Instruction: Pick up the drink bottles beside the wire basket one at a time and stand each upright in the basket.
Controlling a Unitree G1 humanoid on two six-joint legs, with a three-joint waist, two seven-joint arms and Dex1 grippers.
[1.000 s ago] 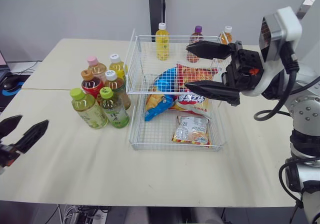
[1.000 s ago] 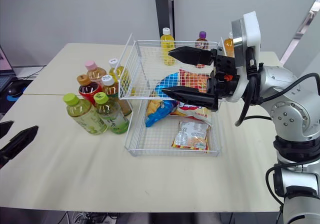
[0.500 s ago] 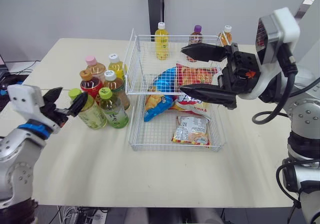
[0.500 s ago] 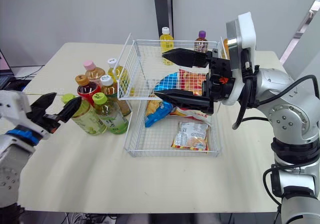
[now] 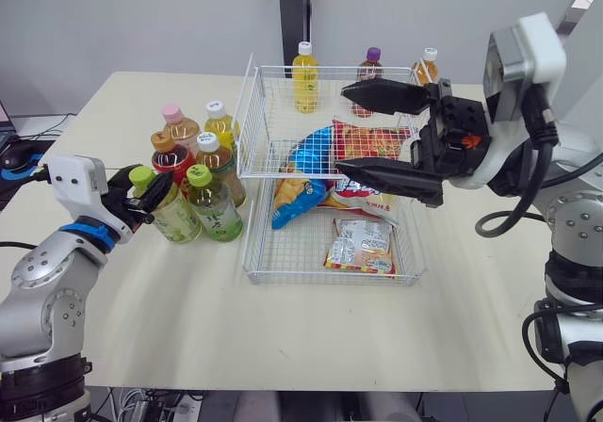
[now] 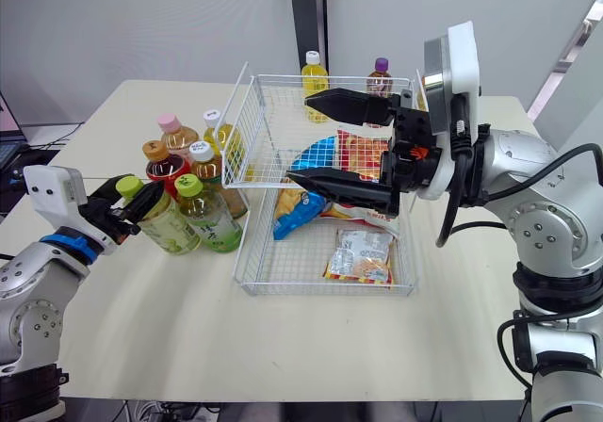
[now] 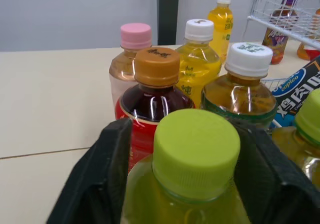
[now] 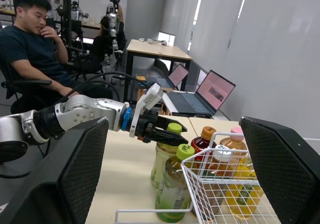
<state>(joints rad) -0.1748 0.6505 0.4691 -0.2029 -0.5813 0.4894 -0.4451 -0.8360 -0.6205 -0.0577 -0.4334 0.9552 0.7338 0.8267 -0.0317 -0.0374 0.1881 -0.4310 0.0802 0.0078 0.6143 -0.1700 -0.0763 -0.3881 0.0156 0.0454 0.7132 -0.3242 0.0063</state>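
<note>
Several drink bottles stand left of the wire basket (image 5: 320, 276). The front-left one is a green tea bottle (image 5: 171, 213) with a lime cap (image 7: 195, 154). My left gripper (image 5: 151, 186) is open, with one finger on each side of that cap; a small gap shows beside one finger. Beside it stand another lime-capped bottle (image 5: 217, 213), a brown-capped red-labelled bottle (image 7: 157, 91), a pink-capped bottle (image 7: 135, 49) and two white-capped ones (image 7: 245, 84). My right gripper (image 5: 344, 128) hangs wide open above the basket, holding nothing.
Snack bags (image 5: 360, 243) lie in the basket. Its left wall leans outward toward the bottle cluster. A yellow bottle (image 5: 304, 78), a purple-capped one (image 5: 370, 64) and an orange one (image 5: 429, 64) stand at its far side. A seated person (image 8: 35, 49) is beyond the table.
My left arm has moved right from the table's near-left edge, so its fingers now straddle the lime cap. The right gripper has barely shifted.
</note>
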